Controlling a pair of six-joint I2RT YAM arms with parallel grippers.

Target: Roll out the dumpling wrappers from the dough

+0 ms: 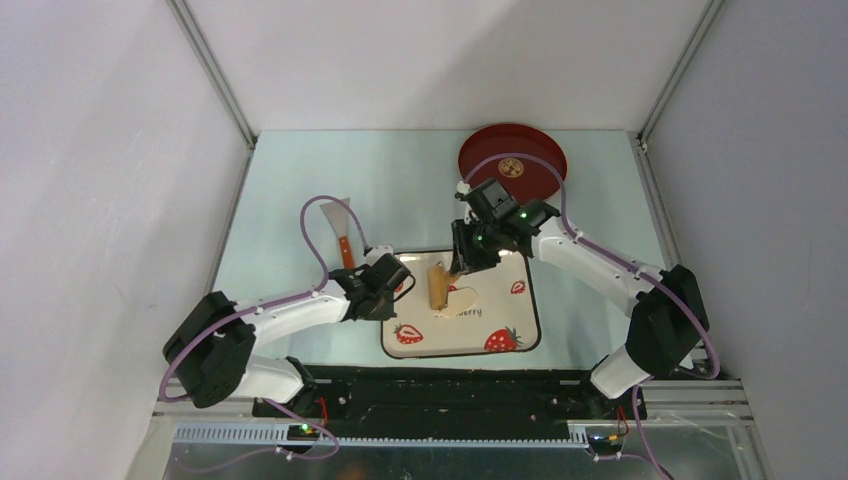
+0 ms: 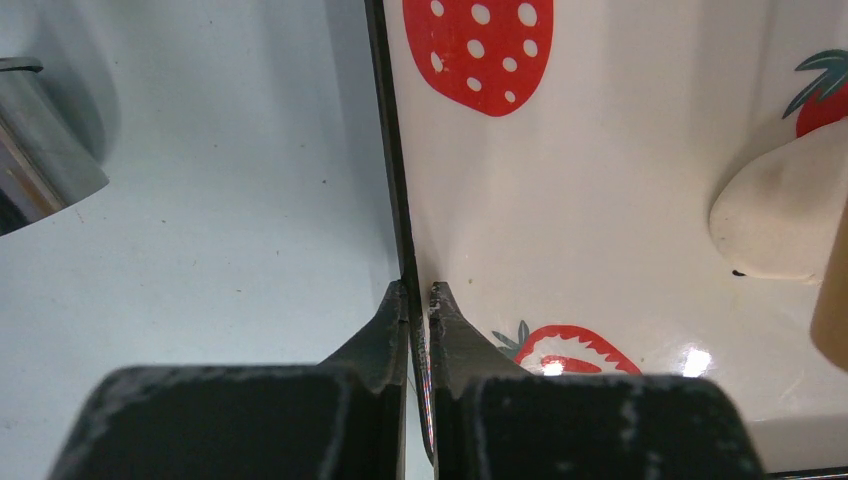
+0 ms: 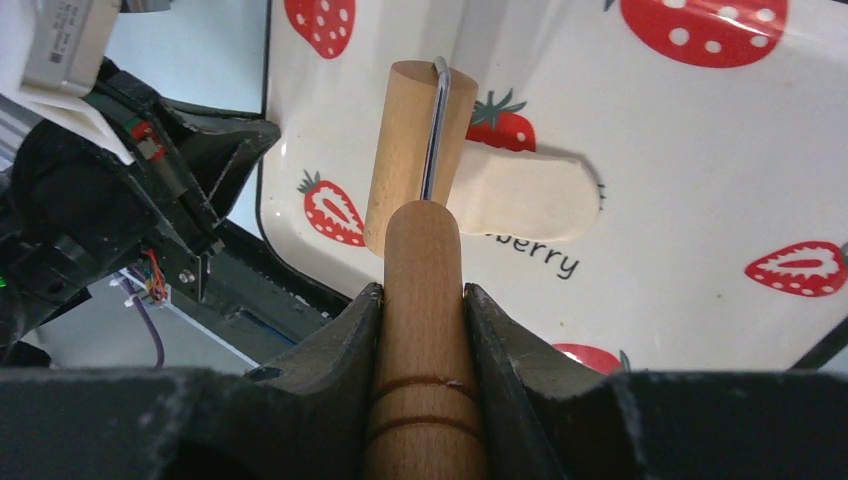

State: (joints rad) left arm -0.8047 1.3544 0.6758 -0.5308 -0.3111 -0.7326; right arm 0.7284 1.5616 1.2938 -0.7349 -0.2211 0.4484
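Observation:
The dough point(image 1: 460, 299) is a flattened cream-white piece on the strawberry-patterned plate point(image 1: 505, 310). It also shows in the left wrist view as the dough point(image 2: 780, 215) and in the right wrist view as the dough point(image 3: 530, 195). The tan wooden roller point(image 1: 438, 285) is over the dough's left end, its drum point(image 3: 410, 140) held above it. My right gripper point(image 3: 422, 292) is shut on the roller's handle point(image 3: 425, 330). My left gripper point(image 2: 420, 290) is shut on the plate's left rim point(image 2: 392, 150). No dumpling wrappers are in view.
A red tray point(image 1: 535, 150) with a gold emblem stands at the back right. A scraper point(image 1: 338, 222) with an orange handle lies left of the plate, and its handle is close to my left gripper. White walls enclose the table.

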